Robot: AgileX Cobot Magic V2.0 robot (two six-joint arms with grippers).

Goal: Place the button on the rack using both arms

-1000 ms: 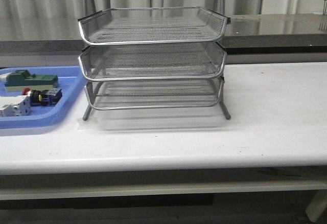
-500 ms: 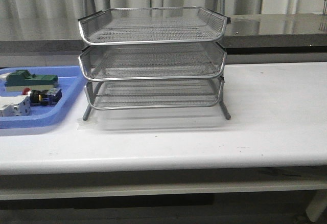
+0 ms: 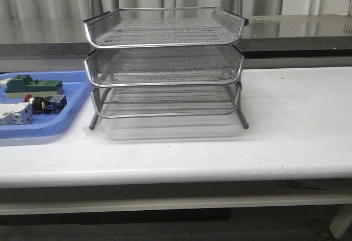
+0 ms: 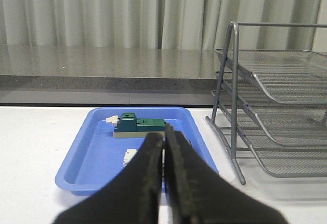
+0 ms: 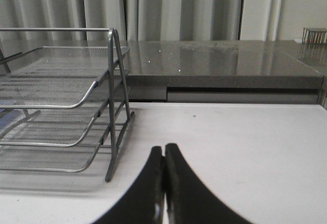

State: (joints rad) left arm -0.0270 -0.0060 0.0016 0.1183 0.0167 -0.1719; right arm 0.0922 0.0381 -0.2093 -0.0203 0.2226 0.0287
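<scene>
The button [image 3: 46,104], red head and black body with yellow and blue bits, lies in the blue tray [image 3: 66,121] left of the rack [image 3: 165,59]. The rack is a three-tier silver wire-mesh stand in the middle of the table, and its trays hold nothing that I can see. Neither arm shows in the front view. My left gripper [image 4: 163,138] is shut with nothing in it, hovering short of the blue tray [image 4: 87,157]; its fingers hide the button there. My right gripper [image 5: 164,150] is shut and empty above the white table, right of the rack [image 5: 110,106].
In the blue tray, a green block [image 3: 32,85] lies at the back and a white boxy breaker [image 3: 14,114] at the front left. A grey counter [image 3: 308,32] runs behind the table. The table's front edge [image 3: 220,172] is near.
</scene>
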